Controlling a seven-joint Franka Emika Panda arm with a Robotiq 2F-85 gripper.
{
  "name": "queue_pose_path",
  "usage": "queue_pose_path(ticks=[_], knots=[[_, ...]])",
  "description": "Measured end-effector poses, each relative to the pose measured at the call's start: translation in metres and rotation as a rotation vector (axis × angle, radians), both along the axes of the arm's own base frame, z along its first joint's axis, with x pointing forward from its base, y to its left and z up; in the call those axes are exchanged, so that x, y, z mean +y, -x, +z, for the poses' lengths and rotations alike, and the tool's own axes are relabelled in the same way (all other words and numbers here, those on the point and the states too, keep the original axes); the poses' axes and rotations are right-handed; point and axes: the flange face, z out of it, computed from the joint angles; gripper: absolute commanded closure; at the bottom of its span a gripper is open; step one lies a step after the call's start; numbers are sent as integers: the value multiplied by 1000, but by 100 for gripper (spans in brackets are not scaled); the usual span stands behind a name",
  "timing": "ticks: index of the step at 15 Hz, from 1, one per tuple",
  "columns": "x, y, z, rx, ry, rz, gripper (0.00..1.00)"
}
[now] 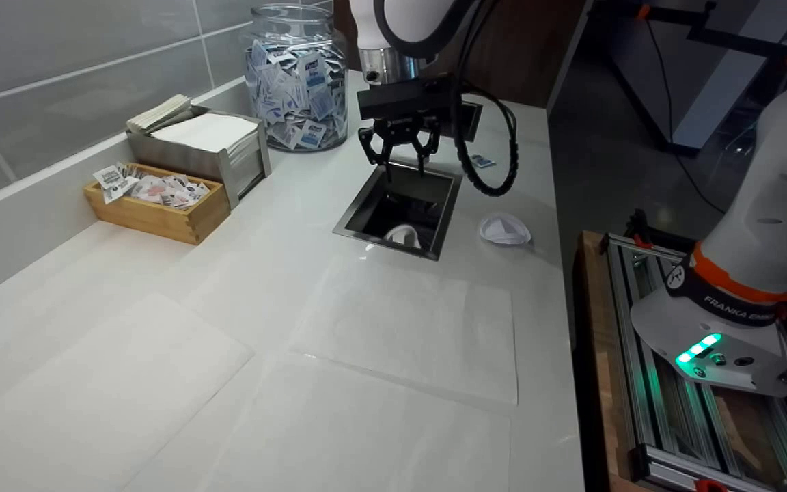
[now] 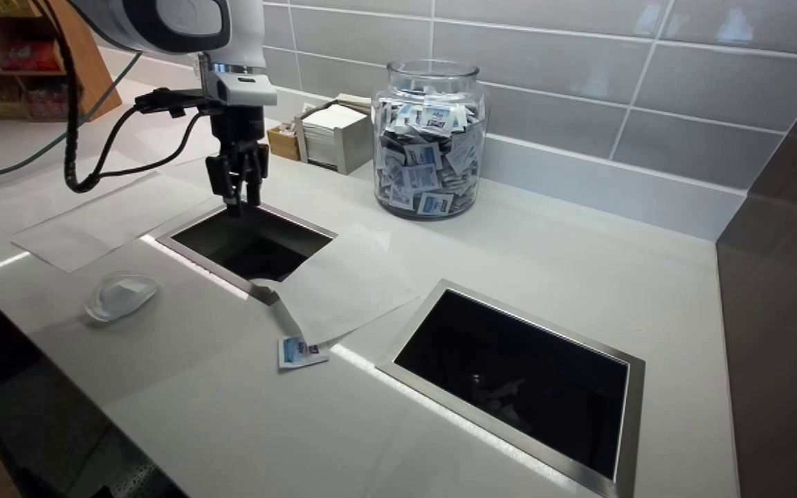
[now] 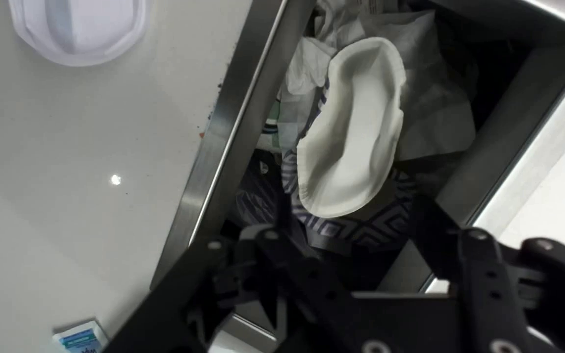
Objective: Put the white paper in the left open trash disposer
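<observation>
Another white item [image 1: 504,229] lies on the counter beside the cutout, round with a raised middle. It also shows in an exterior view [image 2: 120,297] and, cut off at the top left, in the wrist view [image 3: 79,29]. The left open trash disposer [image 1: 448,215] is the silver-rimmed cutout under my gripper; its rim shows in the wrist view [image 3: 223,120] and an exterior view [image 2: 212,268]. My gripper [image 1: 405,169] is open and empty over the far part of this opening; its spread fingers show in the wrist view [image 3: 353,208]. The white paper, an oblong dish [image 3: 356,132], lies inside on other trash.
A second dark cutout [image 2: 509,373] lies farther along the counter. A white sheet [image 2: 350,283] overlaps the disposer's corner by a wipe packet [image 2: 301,353]. A glass jar [image 1: 301,82], napkin holder [image 1: 202,147] and wooden box [image 1: 161,205] stand along the wall. White sheets [image 1: 414,321] lie in front.
</observation>
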Motion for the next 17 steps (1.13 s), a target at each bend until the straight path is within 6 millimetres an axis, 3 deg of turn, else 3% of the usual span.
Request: queue_pose_path(ticks=[6, 8, 12, 14, 17], knots=[[2, 1, 30, -44, -2, 9, 0], [-1, 4, 53, -62, 13, 18, 0], [-13, 20, 118, -117, 79, 13, 0], [-14, 24, 128, -129, 82, 12, 0], [-13, 25, 124, -121, 84, 11, 0]])
